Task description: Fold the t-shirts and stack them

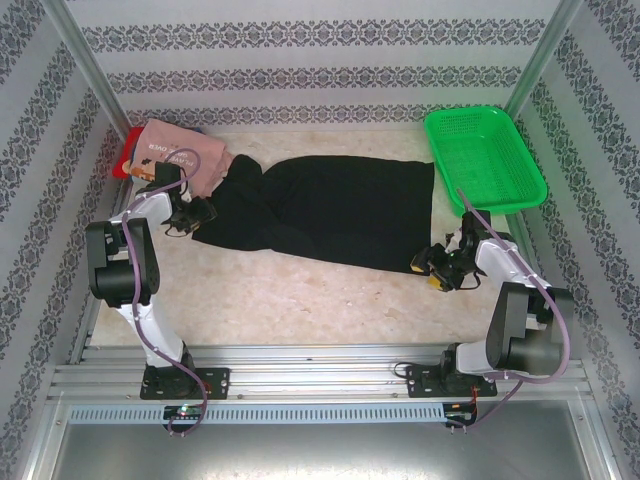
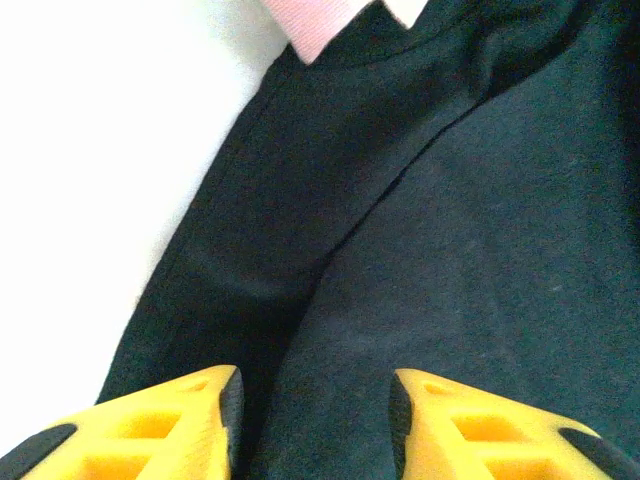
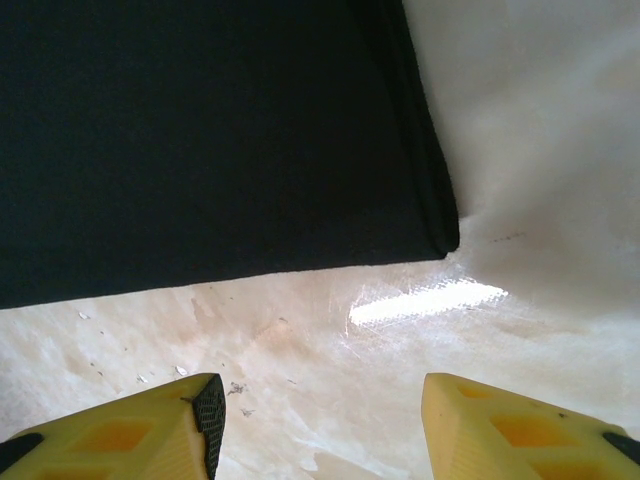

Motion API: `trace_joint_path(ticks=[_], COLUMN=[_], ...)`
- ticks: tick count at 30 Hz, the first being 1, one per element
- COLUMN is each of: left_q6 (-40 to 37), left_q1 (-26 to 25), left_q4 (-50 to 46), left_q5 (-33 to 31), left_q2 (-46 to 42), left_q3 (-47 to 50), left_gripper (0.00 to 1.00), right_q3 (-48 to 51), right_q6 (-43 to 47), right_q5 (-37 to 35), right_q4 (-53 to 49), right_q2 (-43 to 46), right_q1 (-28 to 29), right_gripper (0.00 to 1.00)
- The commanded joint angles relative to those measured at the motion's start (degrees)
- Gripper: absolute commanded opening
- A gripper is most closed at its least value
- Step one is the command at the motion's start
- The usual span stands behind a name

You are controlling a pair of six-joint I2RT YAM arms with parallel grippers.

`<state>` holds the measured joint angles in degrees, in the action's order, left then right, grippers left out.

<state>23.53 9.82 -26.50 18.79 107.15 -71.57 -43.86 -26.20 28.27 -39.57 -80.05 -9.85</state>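
black t-shirt (image 1: pixel 330 210): spread flat across the middle of the tabletop (image 1: pixel 300 292), long side running left to right, not yet folded. the left end looks rumpled, the right end lies smooth with a straight hem.
pink t-shirt (image 1: pixel 180 160): already folded at the back left corner, lettering up, touching the black shirt's left end.
red t-shirt (image 1: pixel 124 158): under the pink one, only an edge showing. together they look like the start of the stack, which would explain why the black one is laid out beside them.
green basket (image 1: pixel 485 160): back right, its near corner close to the black shirt's right end, otherwise out of the way.
left pincer (image 2: pixel 315 425): low over the black shirt's left edge, jaws apart and straddling a seam. no cloth looks clamped between them.
right pincer (image 3: pixel 320 430): jaws apart with nothing between them, above bare tabletop just short of the black shirt's near right corner.
why placed so: one pincer at each end of the same long edge suggests a two-handed lift, so the cloth folds over evenly.
step in hand: probably taking hold for the first fold of the black shirt.
risk: the left side may catch the pink shirt's edge, or pick up just one layer at the rumpled end.
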Motion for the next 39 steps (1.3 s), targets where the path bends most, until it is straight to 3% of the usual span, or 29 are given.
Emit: trace_joint_path(ticks=[1, 6, 11, 19, 31, 39], left_q6=[-0.88, -0.75, -0.51, -2.78, -0.05, 0.73], left_q1=[-0.24, -0.59, -0.6, -0.04, 2.1, 3.16], left_q4=[-3.73, -5.27, -6.03, -9.65, -5.3, -3.28], left_q5=[-1.46, -1.47, -0.68, -3.47, -2.72, -3.35], left_q2=[0.42, -0.12, 0.35, -1.64, -15.91, -20.1], left_q3=[-0.13, -0.43, -0.15, 0.38, 10.45, 16.03], left_gripper=[0.43, 0.41, 0.32, 0.0, 0.0, 0.0], right_q3=[-1.06, -1.92, -2.29, -2.32, -1.93, -1.76], right_q6=[-0.19, 0.09, 0.02, 0.17, -1.02, -4.81], right_q5=[-1.15, -1.38, -1.38, -1.95, -2.62, -4.19], right_q4=[-0.69, -1.29, -1.32, -1.64, -0.54, 4.49], right_q2=[0.1, 0.02, -0.41, -0.37, -0.33, -3.35], right_q1=[0.61, 0.62, 0.7, 0.79, 1.3, 2.56], right_gripper=[0.56, 0.55, 0.55, 0.55, 0.52, 0.49])
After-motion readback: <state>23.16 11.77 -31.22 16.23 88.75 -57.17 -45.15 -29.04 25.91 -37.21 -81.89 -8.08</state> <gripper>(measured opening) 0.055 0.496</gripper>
